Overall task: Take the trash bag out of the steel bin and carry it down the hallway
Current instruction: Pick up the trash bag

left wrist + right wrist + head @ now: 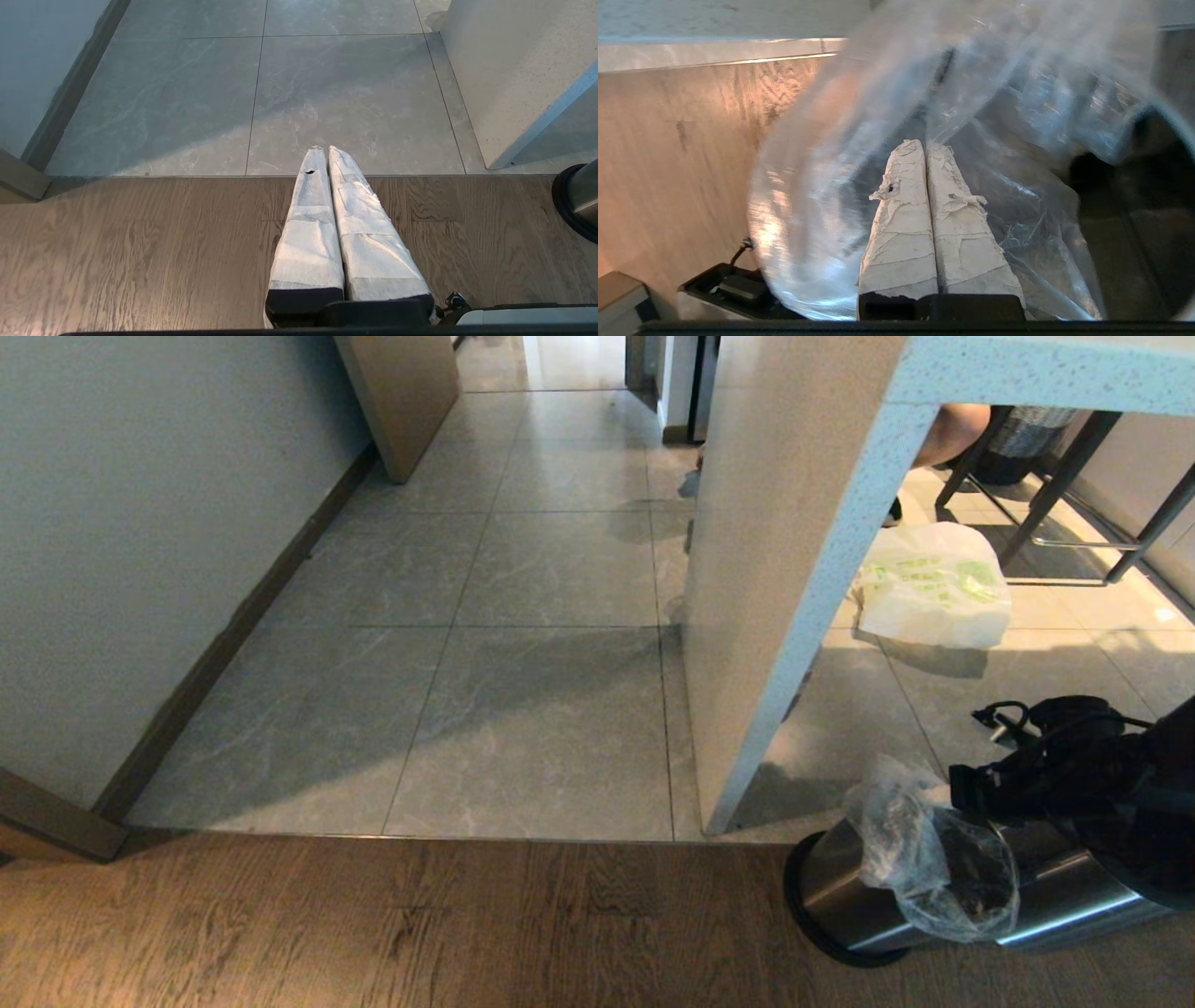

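At the far left of the head view a white wall with a dark baseboard point(233, 635) runs along the hallway point(551, 644), whose pale grey marble-look tiles lead away toward a brown door frame point(401, 401). Nearer the camera the tiles give way to a wood floor point(373, 924). The left gripper point(325, 150) hangs over this wood floor at the tile edge, its white-wrapped fingers pressed together on nothing. Right of the hallway stands a speckled counter point(775, 569); behind it lie a white shopping bag with green print point(934, 583) and the legs of a stool point(1055, 495), with part of a person's leg point(952, 429) showing under the countertop. At the lower right the steel bin point(840, 896) sits on the wood floor, just beside the counter's foot. The trash bag point(934, 868) is bunched and crinkled at the bin's mouth, spilling over the rim. The right gripper point(923, 142) is at the bin's mouth, its taped fingers closed on a fold of the clear plastic
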Robot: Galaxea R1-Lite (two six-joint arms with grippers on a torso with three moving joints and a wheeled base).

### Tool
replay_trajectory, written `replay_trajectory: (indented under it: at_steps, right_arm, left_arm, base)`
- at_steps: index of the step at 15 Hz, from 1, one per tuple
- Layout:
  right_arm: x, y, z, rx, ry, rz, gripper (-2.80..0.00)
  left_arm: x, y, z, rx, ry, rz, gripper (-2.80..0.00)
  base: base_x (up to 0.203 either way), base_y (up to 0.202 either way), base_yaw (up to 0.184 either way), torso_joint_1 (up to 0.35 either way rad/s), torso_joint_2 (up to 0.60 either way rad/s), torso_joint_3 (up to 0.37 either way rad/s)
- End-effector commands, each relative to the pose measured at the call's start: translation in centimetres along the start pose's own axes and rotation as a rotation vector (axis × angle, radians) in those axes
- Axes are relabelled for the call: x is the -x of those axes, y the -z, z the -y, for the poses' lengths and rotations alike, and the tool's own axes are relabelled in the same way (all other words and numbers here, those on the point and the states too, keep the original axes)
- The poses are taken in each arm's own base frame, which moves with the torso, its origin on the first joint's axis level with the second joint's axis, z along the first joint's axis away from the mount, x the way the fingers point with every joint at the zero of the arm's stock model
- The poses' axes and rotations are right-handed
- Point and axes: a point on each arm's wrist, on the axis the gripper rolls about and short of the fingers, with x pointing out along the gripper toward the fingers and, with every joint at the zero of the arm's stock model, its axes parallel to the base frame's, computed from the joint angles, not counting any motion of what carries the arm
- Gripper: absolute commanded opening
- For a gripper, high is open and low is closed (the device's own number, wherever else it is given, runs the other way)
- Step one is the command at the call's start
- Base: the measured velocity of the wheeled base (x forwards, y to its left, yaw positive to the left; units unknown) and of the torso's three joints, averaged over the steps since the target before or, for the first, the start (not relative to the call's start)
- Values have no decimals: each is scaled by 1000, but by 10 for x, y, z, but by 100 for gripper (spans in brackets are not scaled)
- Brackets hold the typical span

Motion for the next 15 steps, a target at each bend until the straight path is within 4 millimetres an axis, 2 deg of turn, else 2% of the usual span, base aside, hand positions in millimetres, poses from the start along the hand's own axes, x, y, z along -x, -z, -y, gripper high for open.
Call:
replay_trajectory:
  at_steps: [1, 8, 9, 10, 15]
  right_arm:
    - [-1, -3, -9, 11, -17, 3, -280]
    - [-1, -3, -8, 4, -15, 6, -280]
    - [0, -2, -7, 1, -13, 7, -247]
    - [-2, -2, -6, -2, -14, 4, 0]
    - [0, -1, 0, -16, -12, 8, 0]
  left_arm:
    - [0, 0, 0, 0, 0, -1, -280]
    - [0, 0, 0, 0, 0, -3, -280]
    - [0, 0, 0, 0, 0, -1, -280]
    - [0, 0, 0, 0, 0, -2, -280]
    - [0, 0, 0, 0, 0, -1, -280]
  base:
    - [0, 0, 0, 0, 0, 0]
    - [0, 0, 0, 0, 0, 0]
    - [0, 0, 0, 0, 0, 0]
    - [0, 0, 0, 0, 0, 0]
    - [0, 0, 0, 0, 0, 0]
